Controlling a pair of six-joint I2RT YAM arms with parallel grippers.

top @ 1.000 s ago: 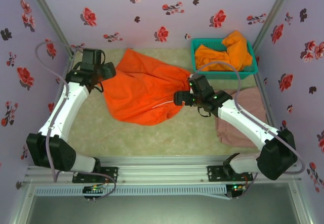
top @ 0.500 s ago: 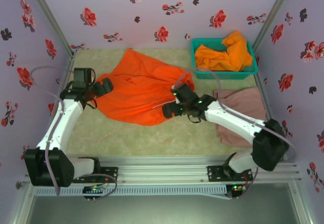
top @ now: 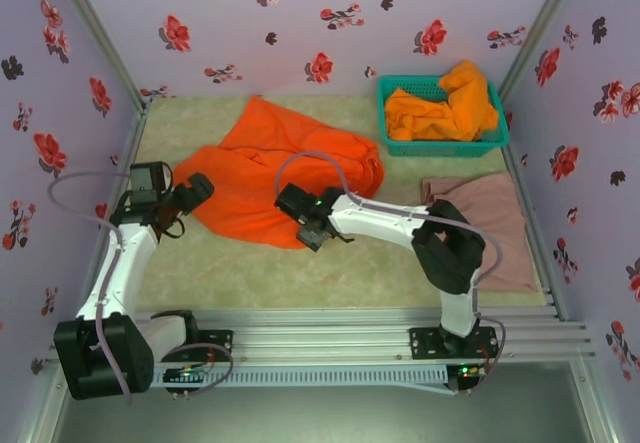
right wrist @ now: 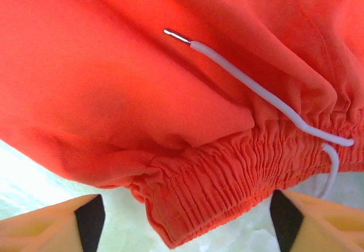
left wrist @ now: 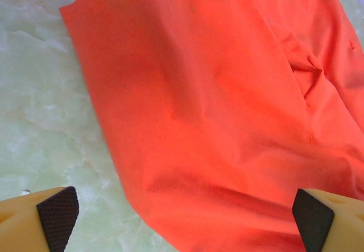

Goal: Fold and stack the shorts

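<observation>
One pair of orange shorts [top: 265, 173] lies spread on the table, left of centre. My left gripper [top: 200, 187] hovers open at its left edge, and in the left wrist view the orange cloth [left wrist: 216, 104] runs between its wide-apart pads [left wrist: 57, 218]. My right gripper [top: 308, 229] is open at the near edge. Its wrist view shows the gathered waistband [right wrist: 227, 184] and white drawstring [right wrist: 256, 93] between the fingers, ungripped. The second orange shorts [top: 445, 111] sit bunched in the basket. The pink-beige shorts [top: 490, 223] lie at the right, partly behind the right arm.
The teal mesh basket [top: 395, 145] stands at the back right corner. Flowered walls close in the left, back and right sides. Bare pale green tabletop [top: 250, 273] lies between the shorts and the metal rail at the near edge.
The left part of the orange shorts has spread further left and now lies flatter. My right gripper swept left along their near edge. My left gripper drew back toward the near left.
</observation>
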